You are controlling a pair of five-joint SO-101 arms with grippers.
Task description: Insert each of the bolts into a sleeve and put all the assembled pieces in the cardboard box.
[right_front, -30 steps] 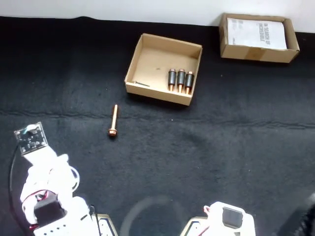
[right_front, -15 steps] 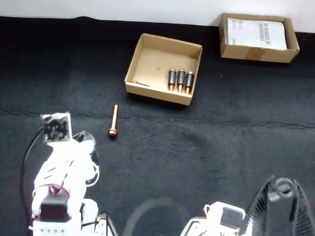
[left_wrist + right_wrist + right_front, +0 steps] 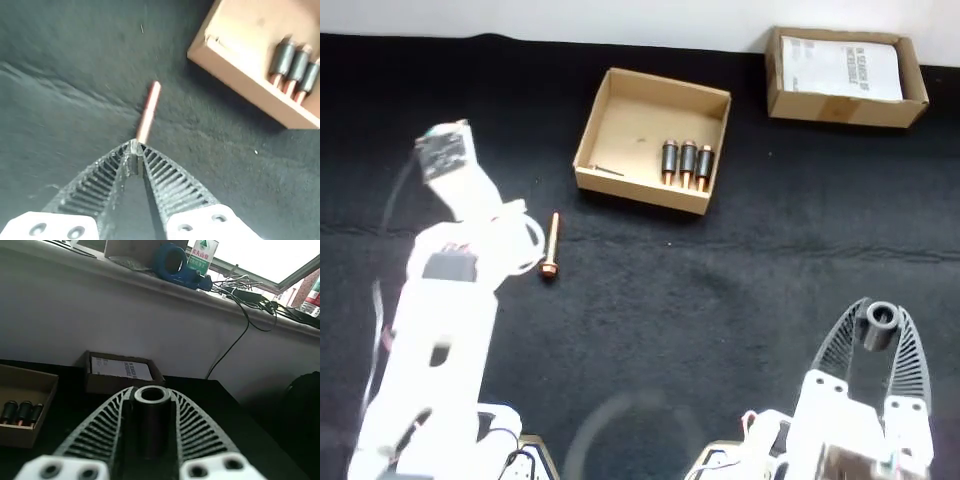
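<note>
Far left on the black mat [image 3: 740, 310]: white left arm [image 3: 440, 300], stretched up the table from the near edge. Just right of it, a copper-coloured bolt [image 3: 551, 245], lying flat and alone on the mat, head toward the near edge. From the left wrist, left gripper [image 3: 134, 149] pinched fully closed, fingertips meeting with nothing between them, right at the bolt's head end; held above it, not touching it.

Farther back and to the right, near the bolt's tip, the open cardboard box [image 3: 620, 130]. Inside, against its right wall, three assembled pieces [image 3: 687, 162] side by side, each a dark sleeve over a copper bolt.

Far back right, well apart, a second box [image 3: 790, 100] holding a printed sheet [image 3: 840, 68].

Near right: right gripper [image 3: 880, 322], raised off the mat, fingers clamped around a dark sleeve [image 3: 882, 318], held upright, hollow end up.
</note>
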